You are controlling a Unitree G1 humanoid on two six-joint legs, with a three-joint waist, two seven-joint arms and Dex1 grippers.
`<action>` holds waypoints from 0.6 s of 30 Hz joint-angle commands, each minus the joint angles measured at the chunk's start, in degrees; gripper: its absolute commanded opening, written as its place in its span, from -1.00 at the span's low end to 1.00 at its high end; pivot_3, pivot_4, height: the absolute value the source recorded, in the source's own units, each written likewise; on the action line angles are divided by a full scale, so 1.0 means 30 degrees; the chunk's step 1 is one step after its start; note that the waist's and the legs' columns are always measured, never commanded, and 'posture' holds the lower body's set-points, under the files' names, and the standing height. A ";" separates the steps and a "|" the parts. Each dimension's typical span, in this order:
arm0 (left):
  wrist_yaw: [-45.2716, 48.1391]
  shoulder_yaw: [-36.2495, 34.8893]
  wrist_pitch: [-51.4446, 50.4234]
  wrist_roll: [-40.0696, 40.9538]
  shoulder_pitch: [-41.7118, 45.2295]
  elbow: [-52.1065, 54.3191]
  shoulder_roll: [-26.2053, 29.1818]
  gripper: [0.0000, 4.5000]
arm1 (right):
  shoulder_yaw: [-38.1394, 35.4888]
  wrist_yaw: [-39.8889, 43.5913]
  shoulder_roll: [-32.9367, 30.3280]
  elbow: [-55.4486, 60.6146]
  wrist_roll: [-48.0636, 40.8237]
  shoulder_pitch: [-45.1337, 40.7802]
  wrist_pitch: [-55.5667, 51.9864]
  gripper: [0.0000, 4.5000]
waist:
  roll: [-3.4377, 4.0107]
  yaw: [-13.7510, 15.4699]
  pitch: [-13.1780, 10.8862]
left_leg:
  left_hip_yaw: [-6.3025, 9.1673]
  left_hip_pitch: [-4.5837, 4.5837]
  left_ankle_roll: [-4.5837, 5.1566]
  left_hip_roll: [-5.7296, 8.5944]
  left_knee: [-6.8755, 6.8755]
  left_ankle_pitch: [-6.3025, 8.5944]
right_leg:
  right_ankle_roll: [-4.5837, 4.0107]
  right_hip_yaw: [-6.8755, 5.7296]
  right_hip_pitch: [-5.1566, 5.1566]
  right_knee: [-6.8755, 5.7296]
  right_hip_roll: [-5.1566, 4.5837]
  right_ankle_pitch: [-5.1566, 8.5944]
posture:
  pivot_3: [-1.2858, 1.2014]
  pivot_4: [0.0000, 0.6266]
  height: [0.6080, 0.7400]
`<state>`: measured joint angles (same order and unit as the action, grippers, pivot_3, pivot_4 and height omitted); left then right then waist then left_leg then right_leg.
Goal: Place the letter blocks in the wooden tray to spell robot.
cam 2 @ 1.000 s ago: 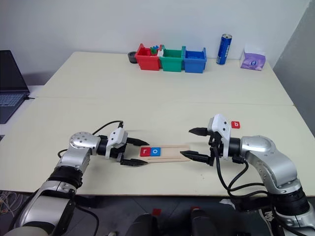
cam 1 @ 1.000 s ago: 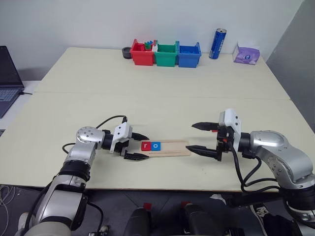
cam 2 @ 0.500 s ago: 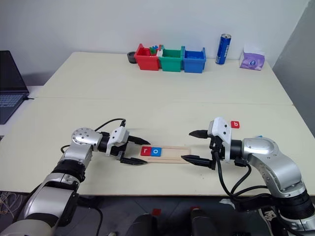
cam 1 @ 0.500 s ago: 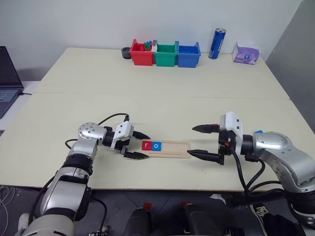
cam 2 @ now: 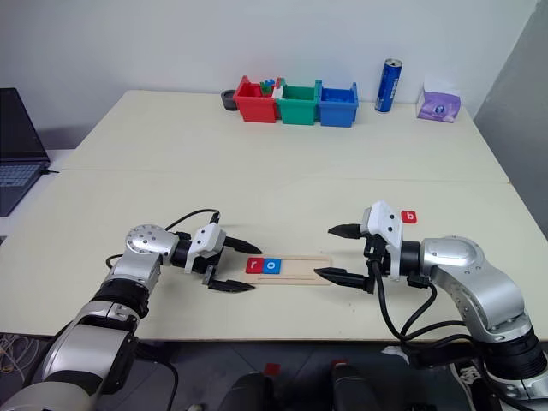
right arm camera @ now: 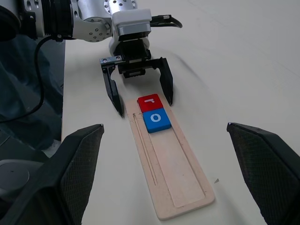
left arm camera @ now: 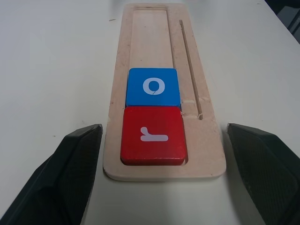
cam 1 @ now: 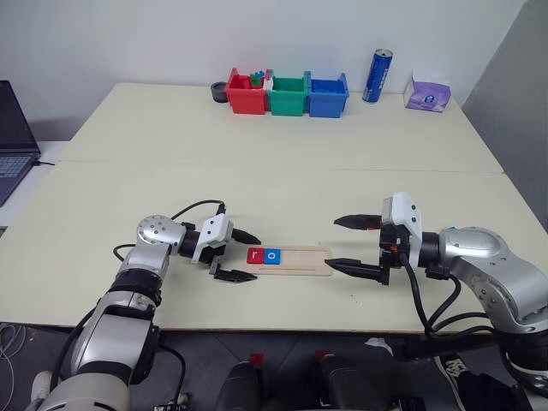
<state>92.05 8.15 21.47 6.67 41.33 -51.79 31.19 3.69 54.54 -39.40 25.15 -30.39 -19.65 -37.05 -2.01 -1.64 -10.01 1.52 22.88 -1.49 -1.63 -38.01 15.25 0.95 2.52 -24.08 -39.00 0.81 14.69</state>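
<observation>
The wooden tray [cam 1: 304, 259] lies near the table's front edge, between my two grippers. At its left end sit two letter blocks side by side, a red r [cam 1: 255, 255] and a blue o [cam 1: 271, 255]; the remainder of its groove is bare. My left gripper [cam 1: 255, 257] is open, its fingers straddling the tray's left end beside the red r [left arm camera: 152, 135] without touching it. My right gripper [cam 1: 332, 242] is open and holds nothing, just off the tray's right end. A red b block [cam 2: 410, 217] lies on the table behind the right wrist.
Red [cam 1: 247, 94], green [cam 1: 289, 96] and blue [cam 1: 329, 98] plastic bins stand at the table's back, with a blue can [cam 1: 378, 75] and a purple tissue pack [cam 1: 428, 92] to their right. A laptop [cam 1: 13, 141] sits beyond the left edge.
The left gripper's fingers stand slightly wider around the tray's end than a second ago. The blocks, the tray and the right arm have stayed put.
</observation>
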 commanded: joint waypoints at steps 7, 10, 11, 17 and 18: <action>-0.0457 -0.1628 -0.6393 0.2850 -0.1432 0.8893 0.2618 0.99 | -0.2355 -0.2550 0.0001 0.1671 -0.1015 0.1167 -0.1529 1.00 | 0.0000 -0.0017 0.0000 | 0.0011 0.0005 -0.0001 -0.0013 0.0003 0.0000 | -0.0007 0.0000 -0.0003 -0.0005 -0.0002 -0.0004 | 0.03 -0.52 1.00; -0.2570 -0.2437 -0.9686 0.4115 -0.3271 1.3491 0.3009 0.99 | -0.3515 -0.4541 0.0360 0.2030 -0.0549 0.2509 -0.1886 1.00 | 0.0005 -0.0012 0.0002 | 0.0014 0.0001 -0.0001 -0.0041 0.0010 0.0000 | -0.0006 0.0006 -0.0001 -0.0002 -0.0017 -0.0002 | 0.03 -0.52 1.00; -0.3787 -0.2643 -1.0733 0.4482 -0.4067 1.5165 0.2709 0.99 | -0.3693 -0.5559 0.0585 0.1899 0.0194 0.3114 -0.1732 1.00 | 0.0006 -0.0009 0.0004 | 0.0023 -0.0001 -0.0002 -0.0051 0.0007 0.0000 | -0.0006 0.0003 0.0004 -0.0008 -0.0029 -0.0002 | 0.03 -0.52 1.00; -0.9359 -0.2516 -1.4187 0.5119 -0.6850 2.1011 0.0302 0.99 | -0.4128 -1.1734 0.2692 0.0508 0.4136 0.3720 -0.1534 1.00 | 0.0006 0.0029 0.0004 | 0.0000 -0.0006 -0.0012 -0.0028 -0.0024 -0.0008 | 0.0056 0.0036 0.0019 -0.0013 -0.0058 0.0031 | 0.03 -0.52 1.00; -1.0179 -0.2362 -1.4607 0.5092 -0.7026 2.1634 -0.0226 0.99 | -0.4311 -1.2542 0.3076 0.0226 0.4578 0.3559 -0.1514 1.00 | 0.0006 0.0030 0.0004 | 0.0000 -0.0007 -0.0016 -0.0021 -0.0027 -0.0011 | 0.0056 0.0037 0.0019 -0.0014 -0.0058 0.0030 | 0.03 -0.52 1.00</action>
<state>65.10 1.55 -20.90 20.58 20.02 8.90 30.98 -6.68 20.75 -30.56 25.46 -18.88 -7.80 -42.44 -1.99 -1.55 -10.00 1.51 22.86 -1.55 -1.65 -38.08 15.21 1.12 2.63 -24.03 -39.04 0.64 14.78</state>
